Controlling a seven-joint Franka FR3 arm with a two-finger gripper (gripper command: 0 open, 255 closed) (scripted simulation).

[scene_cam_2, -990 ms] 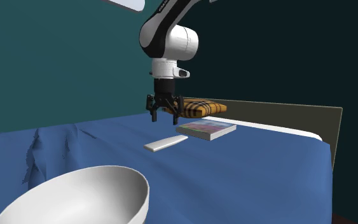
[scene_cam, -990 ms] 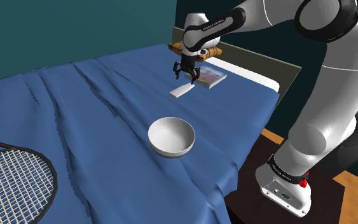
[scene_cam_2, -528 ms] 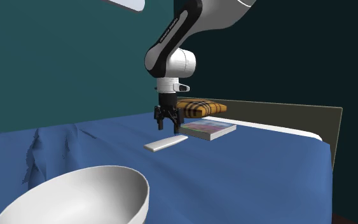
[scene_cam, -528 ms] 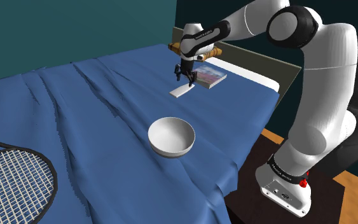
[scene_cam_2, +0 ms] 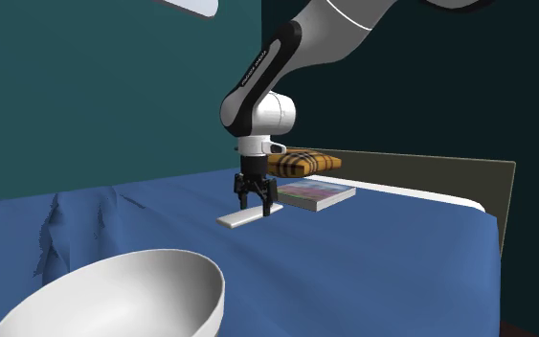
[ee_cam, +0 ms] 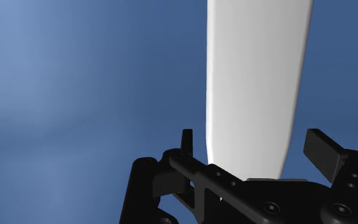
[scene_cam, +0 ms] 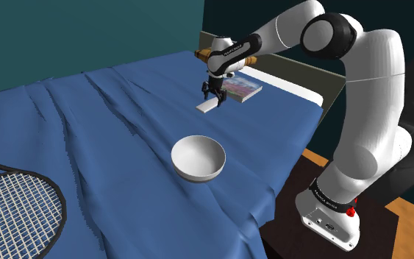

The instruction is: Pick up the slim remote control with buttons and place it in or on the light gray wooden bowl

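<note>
- Hangs the all-black two-finger gripper (scene_cam_2: 257, 201) low over the slim, plain-white slab of a remote control (scene_cam_2: 248, 218), pointing straight down. Probably suits so thin a thing, which offers only its long edges to pinch.
- Spreads the fingers (ee_cam: 327, 153) wide, one to each side of the remote's end, with blue cover visible between each one and the white edge. Clasps nothing yet.
- Finds the remote lying flat on the blue-covered bed (scene_cam: 109, 125), toward the head end and just beside a flat multicoloured book (scene_cam: 243, 88). Cannot tell whether the two touch. Shows no buttons on the remote's rendered face.
- Places a tan plaid cushion (scene_cam_2: 305, 164) behind the book, against the headboard.
- Sets the goal, a pale grey round bowl (scene_cam: 198, 171), upright and open-mouthed, well apart from the remote and nearer the bed's side edge.
- Leaves bare, wrinkled cover between remote and bowl, so likely allows a plain lift and carry with only the bowl's rim to clear.
- Likely calls for a little more descent before closing. May sink into the soft cover or snag a fold, and has less room on the book's side.
- Risks a drop off the bed if the release overshoots, given the edge close past the bowl.
- Stays clear of the dark-framed racket (scene_cam: 14, 210), far off at the shoulder view's lower left.
</note>
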